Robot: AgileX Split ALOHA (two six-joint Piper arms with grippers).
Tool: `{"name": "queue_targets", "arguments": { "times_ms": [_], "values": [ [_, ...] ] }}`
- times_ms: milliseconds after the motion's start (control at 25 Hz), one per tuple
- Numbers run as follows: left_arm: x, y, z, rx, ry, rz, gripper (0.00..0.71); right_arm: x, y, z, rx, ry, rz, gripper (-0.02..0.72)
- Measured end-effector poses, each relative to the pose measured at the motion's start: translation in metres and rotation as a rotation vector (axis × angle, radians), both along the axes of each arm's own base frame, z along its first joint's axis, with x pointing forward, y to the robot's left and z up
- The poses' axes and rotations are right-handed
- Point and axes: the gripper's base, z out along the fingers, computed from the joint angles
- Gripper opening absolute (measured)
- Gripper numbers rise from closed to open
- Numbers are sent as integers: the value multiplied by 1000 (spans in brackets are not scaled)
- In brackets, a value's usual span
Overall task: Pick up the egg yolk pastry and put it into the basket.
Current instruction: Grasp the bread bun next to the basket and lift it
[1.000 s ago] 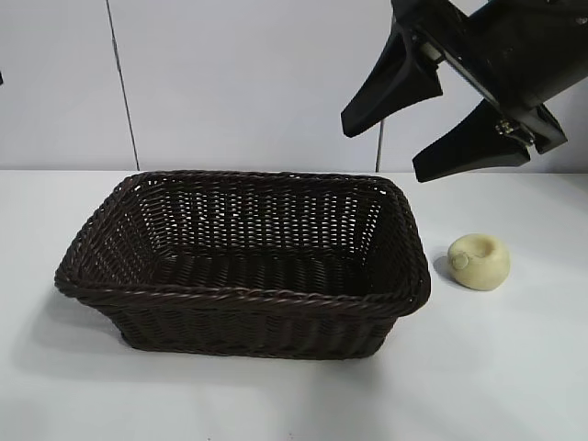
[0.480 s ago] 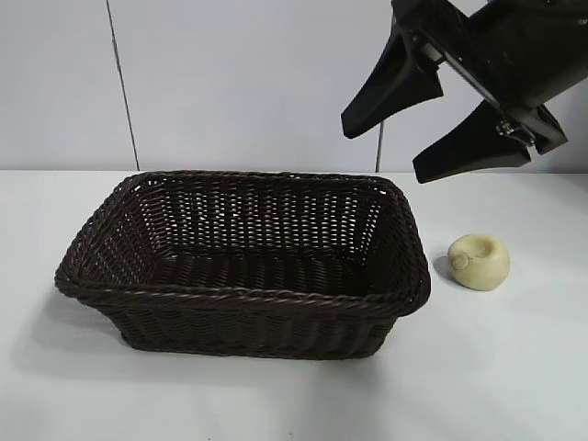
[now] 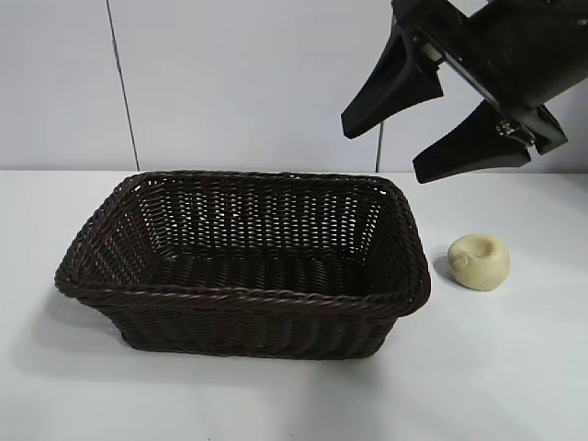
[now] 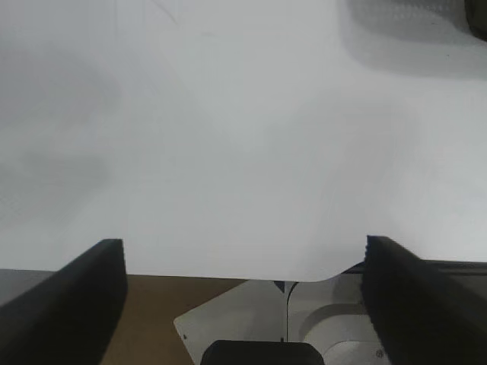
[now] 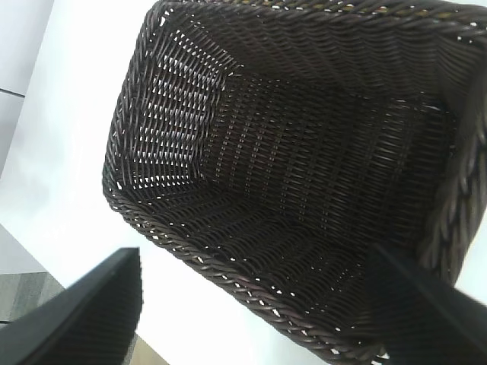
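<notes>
A dark wicker basket (image 3: 243,262) fills the centre of the frame, empty. The egg yolk pastry (image 3: 479,261) sits on the white table (image 3: 514,367) just right of it, near but apart. At upper right, the right gripper (image 3: 432,124) hangs with jaws spread wide, holding nothing. To grasp well, it should probably drop straight over the bun and close gently. The left gripper (image 4: 243,262), also wide open and empty, faces bare table. No writing or labels are visible.

Egg yolk pastry (image 3: 479,262) on table (image 3: 514,367), just right of basket (image 3: 243,299)
</notes>
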Motion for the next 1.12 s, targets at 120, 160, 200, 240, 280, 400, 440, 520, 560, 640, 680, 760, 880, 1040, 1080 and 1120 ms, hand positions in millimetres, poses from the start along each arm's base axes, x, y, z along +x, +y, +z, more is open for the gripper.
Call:
{"name": "queue_targets", "arguments": {
  "times_ms": [120,160,200,240,280,400,440,520,560,640,680,760,880,1040,1080,1120],
  "values": [
    [-15,0,-11,-4,-46,0,607,0,0,0,0,0,0,579],
    [-18,0,-15,-4,-61,0,607,0,0,0,0,0,0,579],
    [-21,0,-16,-7,-77,0,607,0,0,0,0,0,0,579],
    [-23,0,-16,-7,-90,0,607,0,0,0,-1,0,0,579],
    [-24,0,-16,-7,-100,0,607,0,0,0,-1,0,0,579],
    [-25,0,-16,-7,-107,0,607,0,0,0,-2,0,1,579],
    [-25,0,-17,-7,-108,0,607,0,0,0,-2,0,1,579],
    [-25,0,-16,-7,-108,0,607,0,0,0,-2,0,1,579],
    [-25,0,-16,-7,-108,0,607,0,0,0,-2,-1,1,579],
    [-26,0,-16,-7,-122,0,607,0,0,0,-2,-1,1,579],
    [-28,0,-15,-7,-136,0,607,0,0,0,-2,-1,1,579],
    [-36,0,-13,-8,-195,0,607,0,0,0,-2,0,0,579],
    [-54,0,-11,-8,-316,-1,607,0,0,0,2,6,-7,579],
    [-73,0,-10,-9,-450,-1,607,0,0,0,12,21,-24,579],
    [-75,0,-10,-9,-456,-1,607,0,0,0,13,25,-28,579],
    [-75,0,-10,-9,-455,-1,607,0,0,0,13,32,-35,579]
  ]
}}
